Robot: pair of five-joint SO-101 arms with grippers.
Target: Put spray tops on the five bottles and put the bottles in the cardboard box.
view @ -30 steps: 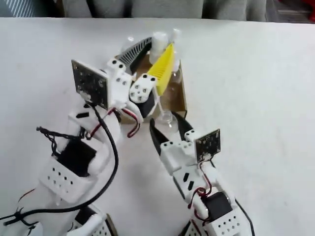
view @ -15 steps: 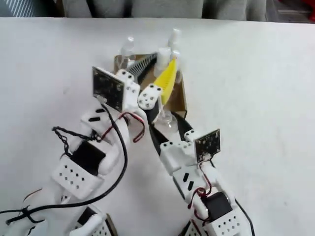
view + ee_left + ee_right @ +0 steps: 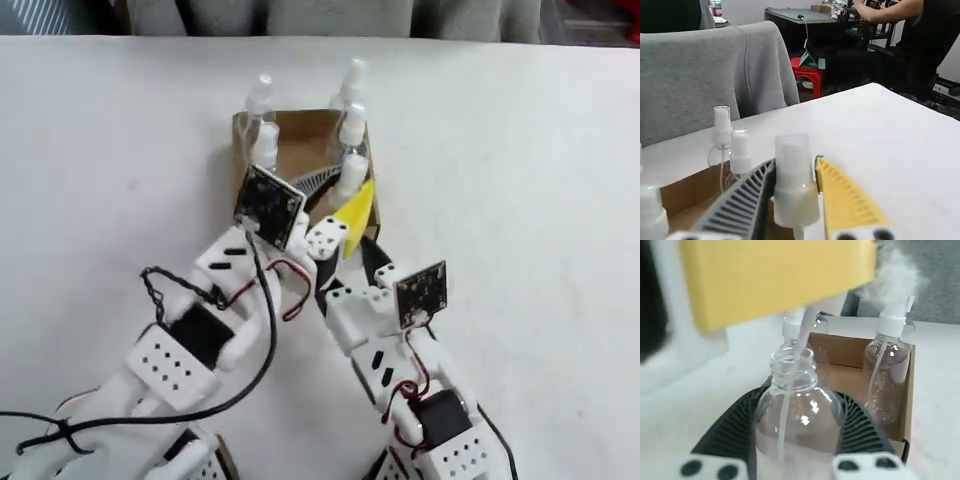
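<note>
The jaws of the left arm, one grey and one yellow, are closed on a white spray top and grip it from both sides, so that its cap stands upright between them. The thin dip tube of this spray top hangs down and goes through the open neck into a clear bottle. The cap does not sit on the neck, because the rim of the neck is uncovered in the right wrist view. The black jaws of the right arm are closed around the body of this bottle, one on each side, and hold it upright. I cannot tell whether the bottle rests on the white counter or is a little lifted. The bottle is outside the cardboard box, just beside the wall of the box that is nearest to the arms. In the high view the left arm comes in at an angle, and its jaws lie over the near part of the box, above the right arm's jaws. Inside the box other bottles stand upright along its walls, each already with a white spray top on it.
</note>
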